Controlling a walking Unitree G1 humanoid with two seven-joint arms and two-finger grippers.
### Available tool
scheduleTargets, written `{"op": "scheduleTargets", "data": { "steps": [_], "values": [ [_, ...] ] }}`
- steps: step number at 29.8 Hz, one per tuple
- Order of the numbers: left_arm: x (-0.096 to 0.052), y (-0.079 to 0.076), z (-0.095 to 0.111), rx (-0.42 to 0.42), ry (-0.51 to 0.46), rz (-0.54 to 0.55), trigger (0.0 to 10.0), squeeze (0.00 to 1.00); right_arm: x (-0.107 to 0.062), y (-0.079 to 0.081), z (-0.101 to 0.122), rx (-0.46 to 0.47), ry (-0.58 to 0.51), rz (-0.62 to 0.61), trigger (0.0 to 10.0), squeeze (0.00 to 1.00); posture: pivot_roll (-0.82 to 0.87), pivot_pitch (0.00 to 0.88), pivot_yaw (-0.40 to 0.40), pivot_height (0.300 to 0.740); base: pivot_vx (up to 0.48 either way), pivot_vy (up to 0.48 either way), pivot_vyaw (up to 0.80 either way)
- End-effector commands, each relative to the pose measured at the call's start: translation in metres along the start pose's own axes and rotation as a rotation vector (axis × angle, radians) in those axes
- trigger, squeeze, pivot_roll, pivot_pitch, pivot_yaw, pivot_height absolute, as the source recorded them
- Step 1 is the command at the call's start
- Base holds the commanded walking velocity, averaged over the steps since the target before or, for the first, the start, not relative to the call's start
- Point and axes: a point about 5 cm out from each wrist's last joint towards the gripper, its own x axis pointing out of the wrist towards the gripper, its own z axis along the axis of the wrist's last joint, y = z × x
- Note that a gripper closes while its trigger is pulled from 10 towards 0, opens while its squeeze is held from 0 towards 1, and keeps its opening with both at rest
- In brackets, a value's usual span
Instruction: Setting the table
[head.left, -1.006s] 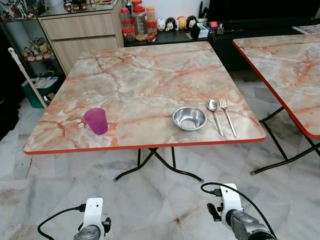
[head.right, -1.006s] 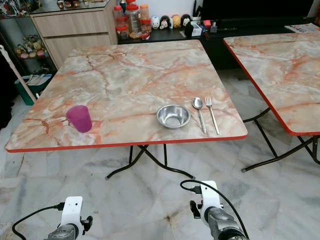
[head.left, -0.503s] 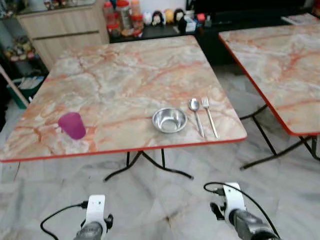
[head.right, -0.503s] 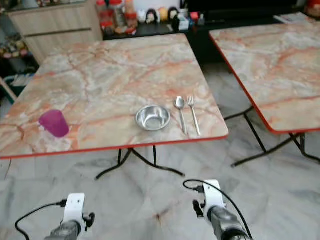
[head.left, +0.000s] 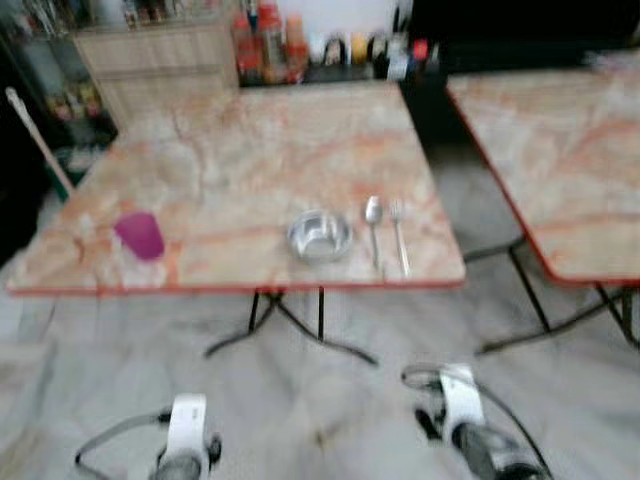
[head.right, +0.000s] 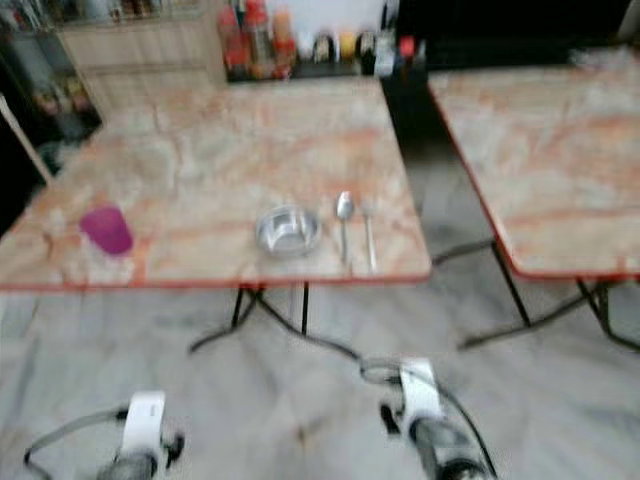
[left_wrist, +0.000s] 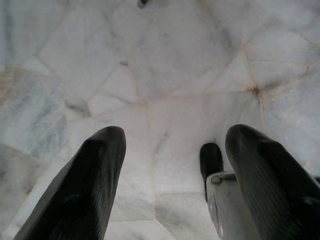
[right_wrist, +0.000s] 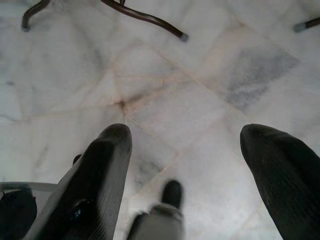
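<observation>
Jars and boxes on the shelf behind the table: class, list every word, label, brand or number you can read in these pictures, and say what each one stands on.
No text can be read.
Jars with red lids: any labels are too blurred to read.
Small boxes on the dark shelf: too blurred to read.
Purple cup, metal bowl, spoon, fork: no marks can be made out.

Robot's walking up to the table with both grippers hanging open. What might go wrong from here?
1. The head views are blurred, so judging the reach to the purple cup near the table edge may be unreliable until it stops.
2. The table's folding legs splay toward the robot; a foot might catch them.
</observation>
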Motion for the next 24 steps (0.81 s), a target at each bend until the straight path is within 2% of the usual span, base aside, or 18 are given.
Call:
{"op": "scheduleTargets", "data": {
  "steps": [1,13,24],
  "values": [
    [-0.0002,-0.0022,-0.0021,-0.003,0.013,0.0,10.0,0.0,-0.0011,-0.0062,-0.0001,0.005,0.0,-0.018,10.0,0.0,-0.03,0.016,0.066,0.74,0.0,0.0,0.0],
    [-0.0002,-0.004,-0.0001,-0.054,-0.006,-0.011,10.0,0.0,-0.0011,-0.0063,0.0018,0.015,-0.006,-0.011,10.0,0.0,-0.03,0.04,0.063,0.74,0.0,0.0,0.0],
    [-0.0001,-0.0041,-0.0002,-0.054,0.0,-0.006,10.0,0.0,-0.0012,-0.0067,0.0019,0.001,0.002,-0.011,10.0,0.0,-0.03,0.041,0.062,0.74,0.303,0.0,0.0]
  ]
}}
